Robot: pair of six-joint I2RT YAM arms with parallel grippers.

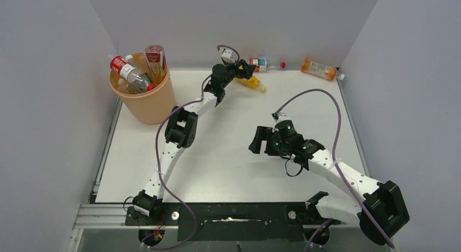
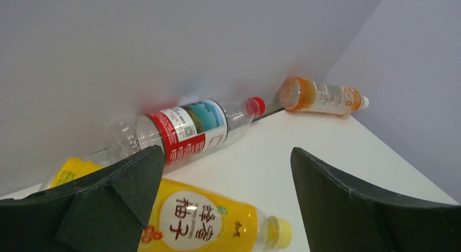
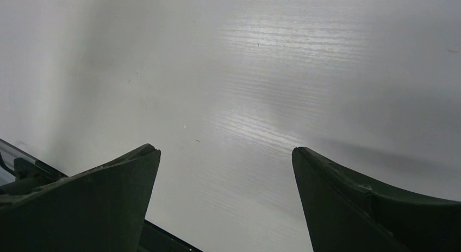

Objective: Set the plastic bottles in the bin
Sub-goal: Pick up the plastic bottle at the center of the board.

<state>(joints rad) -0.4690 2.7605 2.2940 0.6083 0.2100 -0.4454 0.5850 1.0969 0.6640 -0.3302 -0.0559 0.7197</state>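
The peach-orange bin stands at the far left and holds several bottles. My left gripper is open at the back of the table, just over a yellow bottle that lies between its fingers in the left wrist view. A clear red-label bottle lies along the back wall, also in the left wrist view. An orange bottle lies in the back right corner and shows in the left wrist view. My right gripper is open and empty over bare table.
Grey walls enclose the table on the left, back and right. The table's metal rail runs along the near edge. A purple cable loops above the right arm.
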